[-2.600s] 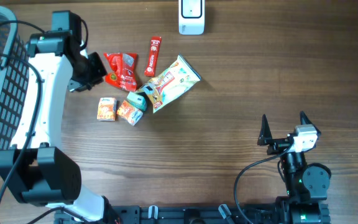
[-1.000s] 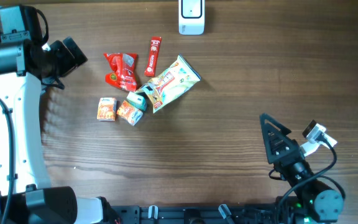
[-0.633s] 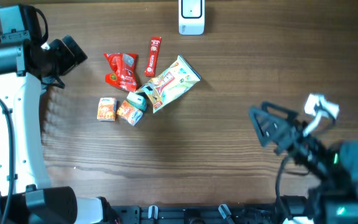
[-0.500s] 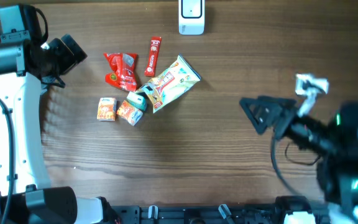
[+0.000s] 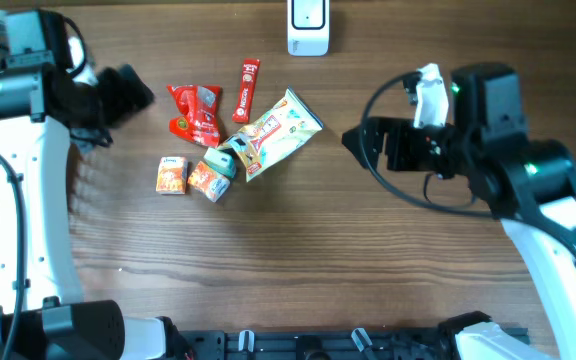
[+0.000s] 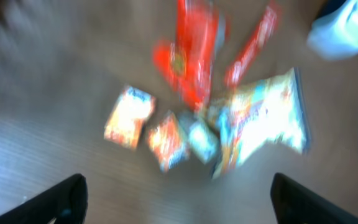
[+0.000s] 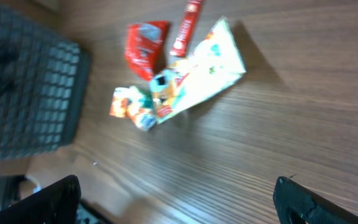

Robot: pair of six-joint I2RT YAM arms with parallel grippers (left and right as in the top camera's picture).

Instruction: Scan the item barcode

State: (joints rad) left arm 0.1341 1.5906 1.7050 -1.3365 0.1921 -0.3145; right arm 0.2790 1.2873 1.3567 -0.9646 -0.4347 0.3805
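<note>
Your left gripper (image 6: 178, 191): fingers wide apart, holding nothing | your right gripper (image 7: 176, 198): fingers wide apart, holding nothing | packets (image 5: 273, 135): heaped on the table (image 5: 368, 270) between your 2 grippers, untouched | scanner (image 5: 308, 27): far edge, apart from the heap

L wrist view motion-blurred; print on red foil packet (image 6: 191, 56) & pale snack pouch (image 6: 266, 118) unreadable. White plastic scanner (image 5: 307, 27), far edge of wooden table (image 5: 368, 290), top cropped. Black mesh basket (image 7: 23, 93) cropped left.
</note>
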